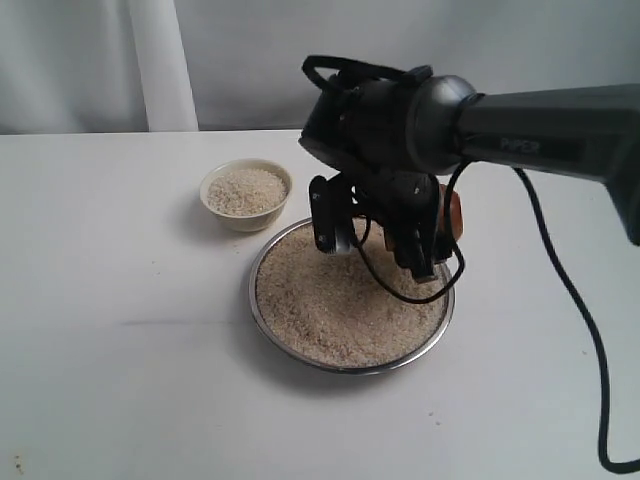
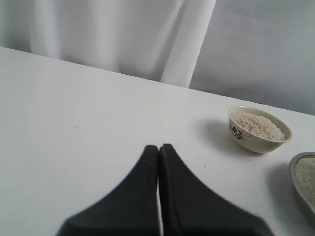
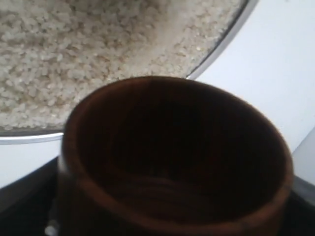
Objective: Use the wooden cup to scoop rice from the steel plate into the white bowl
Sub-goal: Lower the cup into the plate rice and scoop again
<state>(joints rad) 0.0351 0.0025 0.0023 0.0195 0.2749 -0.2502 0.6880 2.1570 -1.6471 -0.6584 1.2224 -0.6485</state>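
Note:
The steel plate [image 1: 253,298] lies mid-table, heaped with rice [image 1: 335,300]. My right gripper [image 1: 432,236] hangs over the plate's far right part, shut on the wooden cup [image 1: 454,212]. In the right wrist view the wooden cup [image 3: 172,162] fills the frame, its dark inside holding no grains that I can see, with the rice [image 3: 98,44] and the plate's rim [image 3: 231,34] beyond it. The white bowl [image 1: 246,194] stands just left of the plate's far edge with rice in it. My left gripper [image 2: 158,148] is shut on nothing above bare table, well away from the white bowl [image 2: 258,130].
A black cable [image 1: 575,300] trails from the right arm down over the table's right side. A white curtain and a white post [image 1: 160,65] stand behind the table. The plate's edge [image 2: 298,167] shows at the side of the left wrist view.

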